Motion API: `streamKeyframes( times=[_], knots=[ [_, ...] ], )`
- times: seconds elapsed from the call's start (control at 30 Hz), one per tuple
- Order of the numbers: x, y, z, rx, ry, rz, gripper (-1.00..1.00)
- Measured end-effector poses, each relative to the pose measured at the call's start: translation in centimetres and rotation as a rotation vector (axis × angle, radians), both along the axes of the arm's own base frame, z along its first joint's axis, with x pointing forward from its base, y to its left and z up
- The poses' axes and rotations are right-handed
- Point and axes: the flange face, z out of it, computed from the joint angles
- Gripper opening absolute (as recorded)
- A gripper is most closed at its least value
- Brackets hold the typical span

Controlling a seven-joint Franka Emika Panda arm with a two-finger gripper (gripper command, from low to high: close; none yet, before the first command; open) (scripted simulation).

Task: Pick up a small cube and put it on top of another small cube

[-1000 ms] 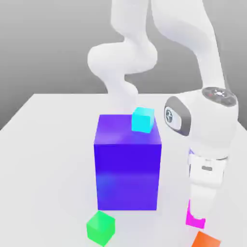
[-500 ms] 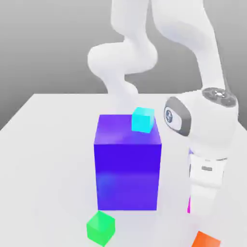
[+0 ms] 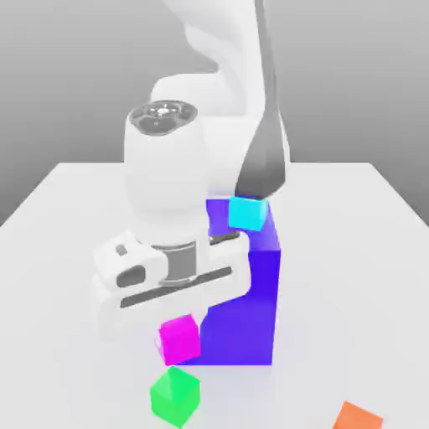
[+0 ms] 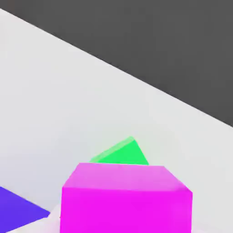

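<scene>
A white robot arm (image 3: 230, 126) with rounded segments reaches over a plain, pale, flat surface (image 3: 335, 310). Its white two-finger gripper (image 3: 180, 328) is closed on a small bright magenta cube (image 3: 179, 339), pinching it between the fingers. In the exterior view, the magenta cube is held a little above a small bright green cube (image 3: 175, 397), with a narrow gap showing between them. The green cube rests on the surface, turned so that one corner points towards the viewer.

Behind the magenta cube and towards the exterior view's right stands a large, smooth, blue-violet block (image 3: 243, 302), partly hidden by the arm's hand. A small cyan cube (image 3: 247, 214) sits on top of the block, near its edge on the exterior view's right. A small orange cube (image 3: 358, 417), cut off by the picture's edge, lies near the exterior view's bottom right, well apart from the green one. In the hand view, the magenta cube is large and close, partly covering the green cube beyond it.
</scene>
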Motion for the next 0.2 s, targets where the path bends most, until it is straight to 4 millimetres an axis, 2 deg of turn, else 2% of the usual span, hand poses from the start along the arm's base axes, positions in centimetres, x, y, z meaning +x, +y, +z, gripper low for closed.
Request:
streamKeyframes(
  times=[0.07,0.1,0.2],
  knots=[
    [0.0,-0.1,-2.5,-0.001,0.001,-0.002,-1.0],
    [-0.1,-0.1,-3.3,-0.001,0.001,-0.002,1.0],
    [-0.1,-0.1,-3.3,-0.001,0.001,-0.002,1.0]
  ],
)
